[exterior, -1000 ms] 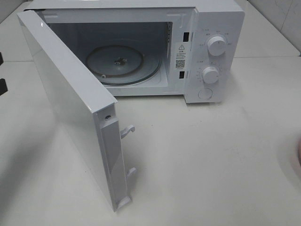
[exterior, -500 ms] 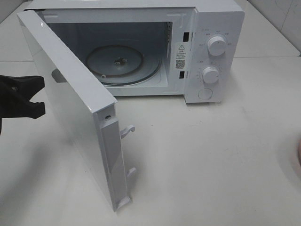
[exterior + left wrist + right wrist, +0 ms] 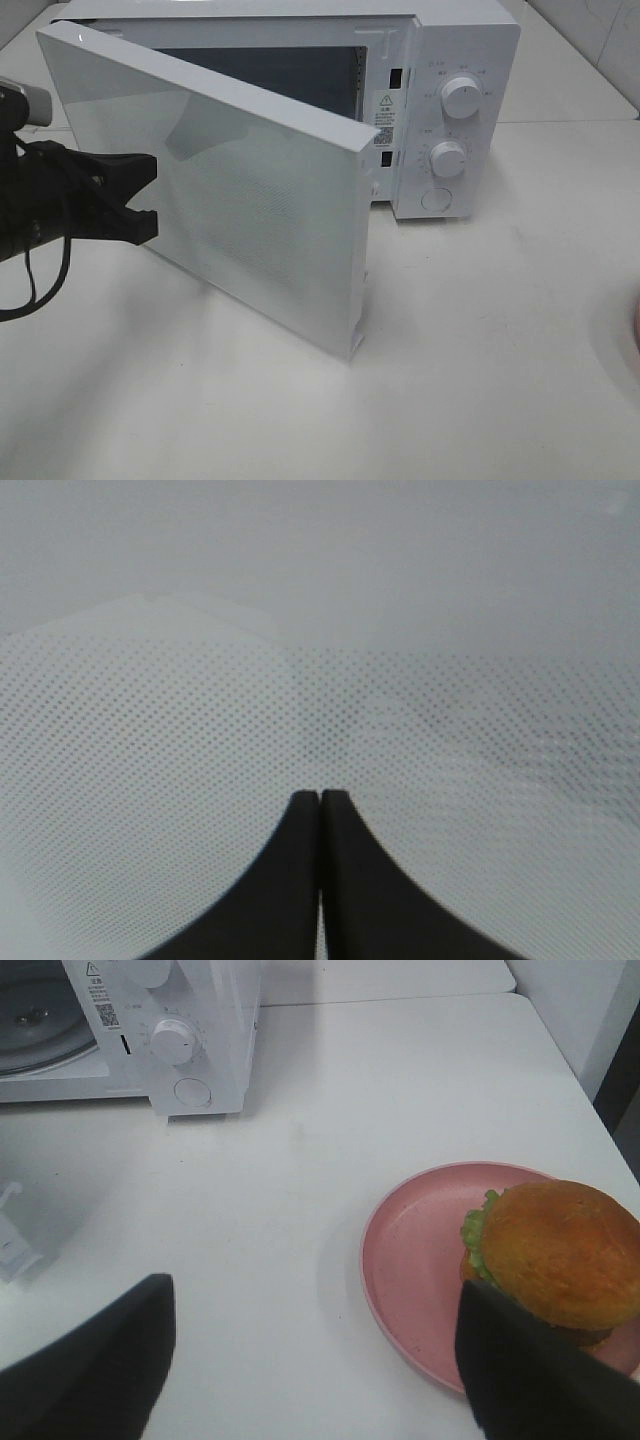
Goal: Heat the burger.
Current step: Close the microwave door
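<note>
The burger [image 3: 555,1250] has a golden-brown bun and green lettuce. It sits on a pink plate [image 3: 420,1260] on the table, to the right of the white microwave [image 3: 450,100]. My right gripper [image 3: 315,1360] hovers open just short of the plate, with nothing between its fingers. The microwave door [image 3: 250,210] stands half swung in. My left gripper [image 3: 150,195] is shut, its tips against the door's outer face. In the left wrist view the closed fingertips [image 3: 305,810] rest on the door's dotted window [image 3: 150,730].
The microwave has two dials [image 3: 460,95] and a round button [image 3: 437,199] on its right panel. A sliver of the pink plate [image 3: 636,330] shows at the right edge of the high view. White table [image 3: 480,350] lies in front.
The left gripper came in from the left and met the door. The door has swung from wide open to about half closed, now hiding the turntable in the high view.
</note>
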